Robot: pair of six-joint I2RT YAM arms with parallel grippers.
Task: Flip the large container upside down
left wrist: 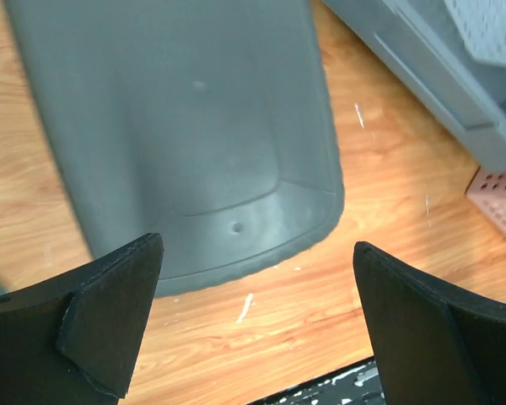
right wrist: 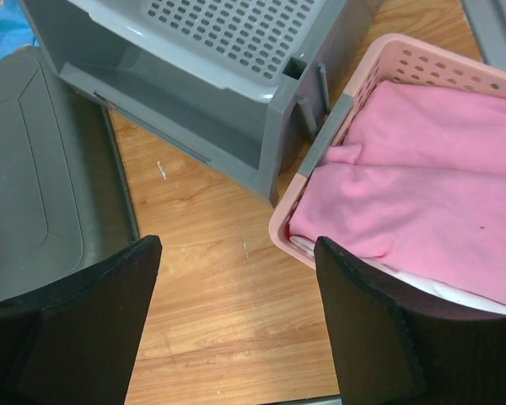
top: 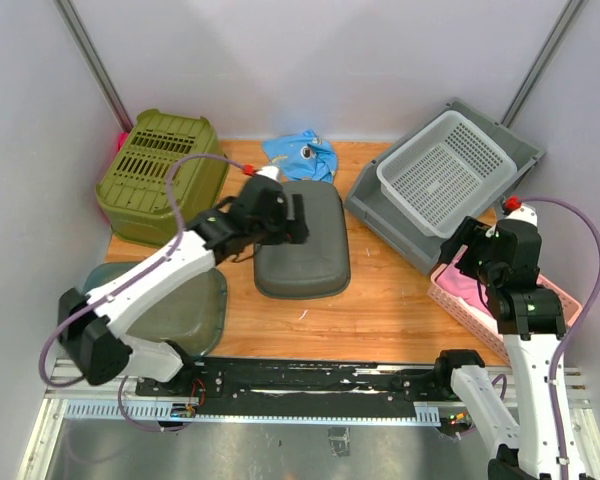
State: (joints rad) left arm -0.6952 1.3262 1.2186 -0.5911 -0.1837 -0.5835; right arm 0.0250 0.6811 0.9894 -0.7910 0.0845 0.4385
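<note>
Top external view, swept left to right: a green basket (top: 160,170) is seen in the far left corner. Next, the left gripper (top: 292,218) is found right above the large container (top: 305,255). The container lies mid-counter (top: 390,300), apparently already base-up, with its long axis running from the near edge toward the far wall. In the left wrist view the jaws are shown spread wide with nothing between them, and the container's rounded end lies just ahead of the fingertips. Further right, a grey bin (top: 385,215) and a pink basket (top: 452,298) are passed. The right gripper (top: 460,243) is held open and empty there, well apart from the container. The left arm is judged the nearer for any further turn.
</note>
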